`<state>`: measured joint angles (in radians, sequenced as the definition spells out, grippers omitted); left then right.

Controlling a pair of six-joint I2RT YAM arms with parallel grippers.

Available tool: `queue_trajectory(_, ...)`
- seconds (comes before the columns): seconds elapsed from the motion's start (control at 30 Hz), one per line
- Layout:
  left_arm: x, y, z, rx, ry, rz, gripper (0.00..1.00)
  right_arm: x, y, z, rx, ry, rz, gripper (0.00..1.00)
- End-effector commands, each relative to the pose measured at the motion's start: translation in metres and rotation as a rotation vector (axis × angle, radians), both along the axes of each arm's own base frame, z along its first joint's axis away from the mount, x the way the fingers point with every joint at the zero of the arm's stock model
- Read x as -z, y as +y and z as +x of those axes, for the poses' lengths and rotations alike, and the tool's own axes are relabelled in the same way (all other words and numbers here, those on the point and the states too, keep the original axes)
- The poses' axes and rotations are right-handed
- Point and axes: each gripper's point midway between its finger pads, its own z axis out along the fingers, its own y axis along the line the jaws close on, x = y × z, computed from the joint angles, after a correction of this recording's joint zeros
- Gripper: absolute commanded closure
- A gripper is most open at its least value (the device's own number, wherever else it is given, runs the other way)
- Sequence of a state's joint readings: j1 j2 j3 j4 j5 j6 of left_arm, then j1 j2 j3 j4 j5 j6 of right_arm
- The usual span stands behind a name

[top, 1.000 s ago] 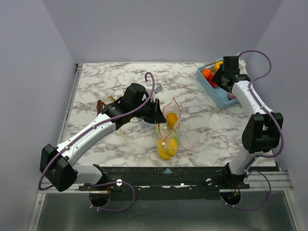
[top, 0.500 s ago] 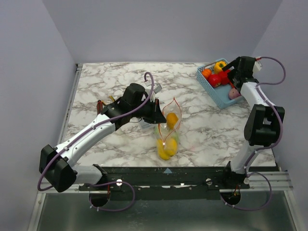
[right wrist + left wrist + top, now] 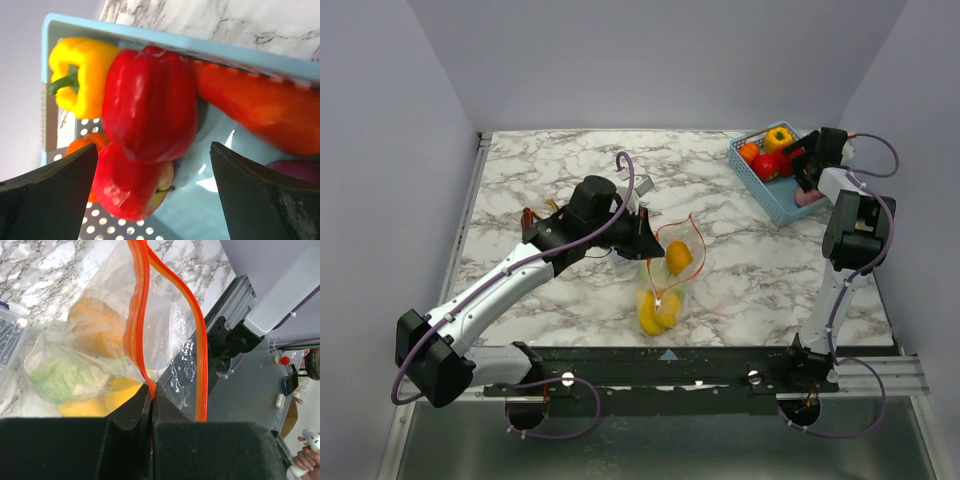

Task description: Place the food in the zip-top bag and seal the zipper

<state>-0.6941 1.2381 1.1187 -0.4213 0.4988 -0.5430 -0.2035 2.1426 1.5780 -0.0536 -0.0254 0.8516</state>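
Observation:
The zip-top bag (image 3: 663, 285) stands mid-table, held up by my left gripper (image 3: 642, 238). That gripper (image 3: 151, 390) is shut on one lip of the red-orange zipper (image 3: 200, 335), and the bag's mouth gapes. Inside the bag lie orange (image 3: 95, 327), green (image 3: 57, 377) and yellow (image 3: 102, 400) food pieces. My right gripper (image 3: 804, 166) hovers over the blue basket (image 3: 772, 196) at the back right. It (image 3: 154, 150) is open, with a red pepper (image 3: 150, 95) and a red apple (image 3: 127, 187) between its fingers. It touches neither. A yellow pepper (image 3: 80, 75) lies beside them.
The basket (image 3: 150, 39) also holds an orange-red piece (image 3: 260, 117), a small orange (image 3: 80, 144) and a purple piece (image 3: 300, 171). A rigid clear box (image 3: 7, 337) sits beside the bag. The table's metal rail (image 3: 235, 305) runs along the near edge.
My right arm swung right over the basket and its gripper opened wide. My left gripper kept holding the bag up in place.

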Motion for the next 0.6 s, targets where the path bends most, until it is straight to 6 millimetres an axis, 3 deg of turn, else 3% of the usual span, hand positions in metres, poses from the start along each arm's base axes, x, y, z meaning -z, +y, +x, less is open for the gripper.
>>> queue_trajectory(0.0, -0.021, 0.000, 0.001, 0.006, -0.081, -0.049, 1.00, 0.003, 0.000, 0.017, -0.035, -0.029, 0.022, 0.04)
queue_trajectory(0.27, -0.018, -0.003, -0.001, 0.025, -0.061, -0.051, 1.00, 0.018, -0.012, 0.018, 0.031, 0.009, -0.003, 0.04)
queue_trajectory(0.57, -0.014, -0.005, -0.001, 0.033, -0.046, -0.048, 1.00, 0.053, -0.026, 0.014, 0.166, 0.092, 0.027, 0.04)
